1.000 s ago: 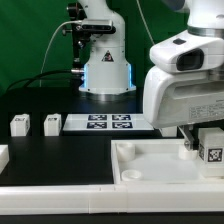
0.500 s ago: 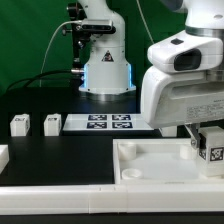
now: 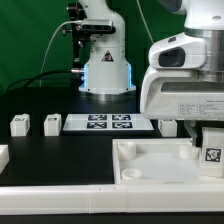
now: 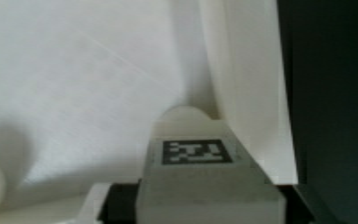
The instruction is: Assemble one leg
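Note:
My gripper (image 3: 210,132) is shut on a leg (image 3: 213,151), a small white block with a black-and-white tag facing the camera. It holds the leg upright over the far-right part of the large white tray-like piece (image 3: 150,162), close to its surface. In the wrist view the leg (image 4: 194,150) runs out from between the two dark fingers of my gripper (image 4: 197,205) and points at the tray's inner corner by its raised rim (image 4: 247,70). Whether the leg touches the tray cannot be told.
Two more legs (image 3: 19,125) (image 3: 52,124) stand on the black table at the exterior view's left. The marker board (image 3: 108,123) lies behind the tray. The robot base (image 3: 105,70) stands at the back. A white part's edge (image 3: 3,157) shows at the far left.
The hand has turned a little in place. The gripper has closed on the leg.

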